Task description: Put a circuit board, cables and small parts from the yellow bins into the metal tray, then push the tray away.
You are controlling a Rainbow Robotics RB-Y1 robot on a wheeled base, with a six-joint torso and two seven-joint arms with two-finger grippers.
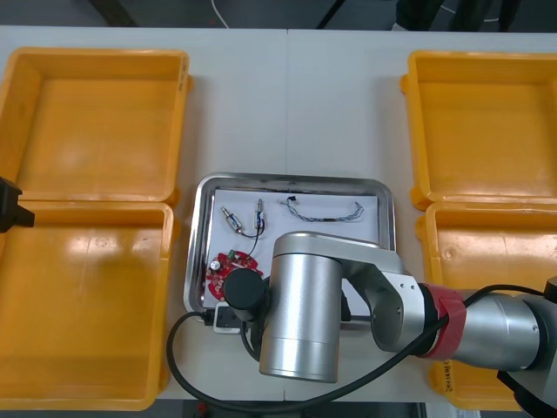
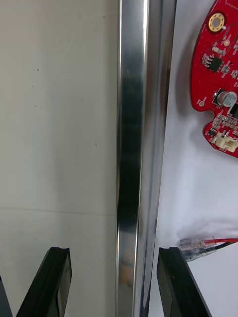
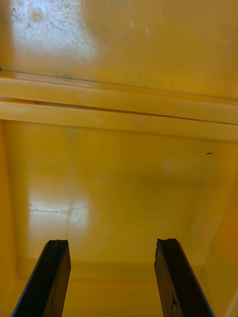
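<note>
The metal tray, white inside, lies at the table's middle. In it are a round red circuit board, small metal parts, a black cable and a twisted blue and white cable. My right arm reaches across the tray's near edge. In the right wrist view my right gripper is open, its fingers straddling the tray's shiny rim; the circuit board and a cable's clear connector lie just inside. My left gripper hangs open over a bare yellow bin.
Two yellow bins stand to the tray's left and two more to its right, all bare inside. The left arm shows at the left edge between the left bins. Bare table lies beyond the tray.
</note>
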